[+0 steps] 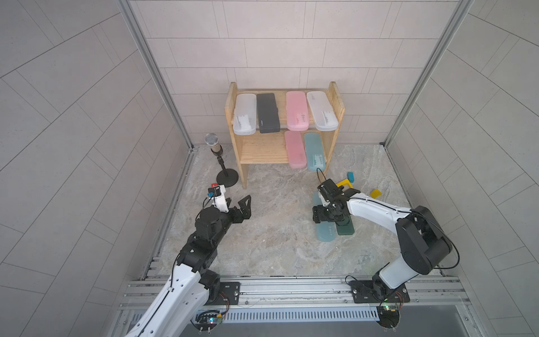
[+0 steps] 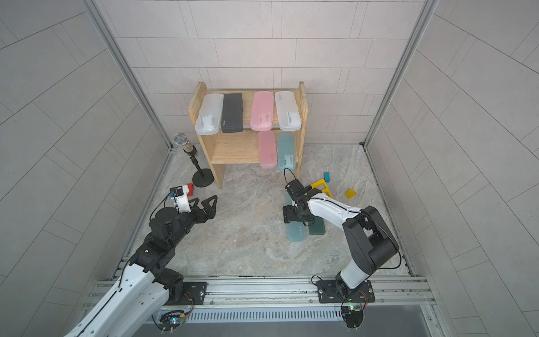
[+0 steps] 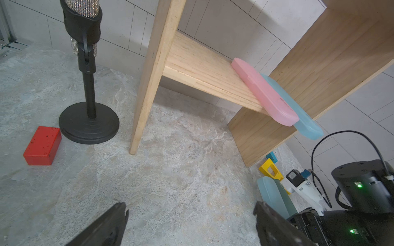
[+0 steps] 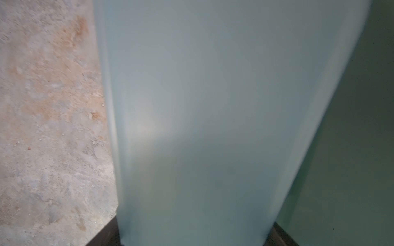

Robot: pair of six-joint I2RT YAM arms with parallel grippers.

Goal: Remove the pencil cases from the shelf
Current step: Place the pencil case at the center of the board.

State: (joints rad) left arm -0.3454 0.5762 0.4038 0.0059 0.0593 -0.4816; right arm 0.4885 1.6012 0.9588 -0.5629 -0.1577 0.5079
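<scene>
- Top views: the shelf [image 1: 259, 148] stands at the back of the bench [image 1: 262, 253], a short way beyond both sets of fingers.
- Its upper tier carries four pencil cases: a white case [image 1: 244, 113], the black case [image 1: 267, 113], a pink case [image 1: 296, 111] and a second white case [image 1: 321, 111].
- Its lower tier carries a second pink case [image 1: 294, 148] and the shelved teal case [image 1: 314, 151]. Both overhang the front edge, not far beyond the right fingers [image 1: 320, 216].
- In both top views the right fingers point down onto the held teal case [image 1: 325, 233], which lies along the bench. The dark green case [image 1: 345, 229] sits right beside it, on the side away from the left fingers [image 1: 237, 201]. The wrist hides the right fingertips here.
- The left fingers are spread wide and empty over bare bench, well apart from every case.
- Left wrist view: nothing lies in the wide gap between the left fingers. Ahead of them the near half of the lower tier is bare, with the two cases at its far end.
- Right wrist view (blurred): the held teal case fills the gap between the right fingers and meets a dark finger along each long edge. We read this as a partly closed grip across its width. We cannot tell whether it rests fully on the bench.
- Progress, our judgement: two of eight cases are off the shelf and six remain on it. The teal case is not yet released.
</scene>
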